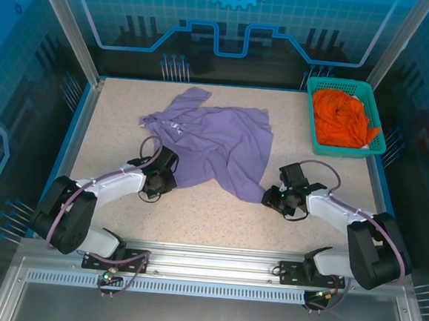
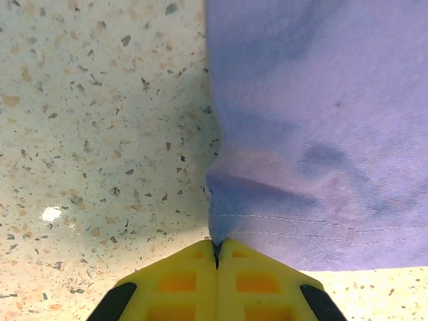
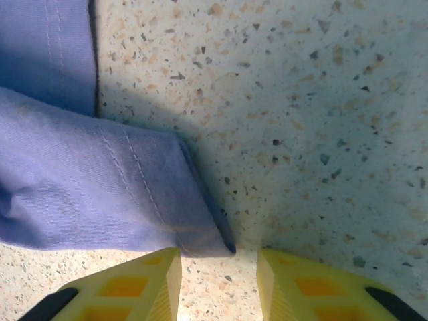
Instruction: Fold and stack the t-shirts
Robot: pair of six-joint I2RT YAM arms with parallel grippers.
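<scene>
The lavender-purple t-shirt [image 1: 219, 142] lies crumpled across the middle of the speckled table. My left gripper [image 1: 161, 173] sits at its near-left hem, and its yellow fingers [image 2: 194, 281] are shut on a corner of the purple t-shirt [image 2: 321, 134]. At the shirt's near-right corner my right gripper [image 1: 277, 197] is open, its yellow fingers [image 3: 144, 284] either side of the hemmed corner of the purple t-shirt [image 3: 80, 194], which lies just ahead of the tips on the table. The orange t-shirt [image 1: 342, 118] is bunched in the basket.
A teal mesh basket [image 1: 378, 115] stands at the table's far right corner. Bare speckled tabletop [image 1: 114, 115] lies left of the shirt and along the near edge. Metal frame posts and blue walls enclose the table.
</scene>
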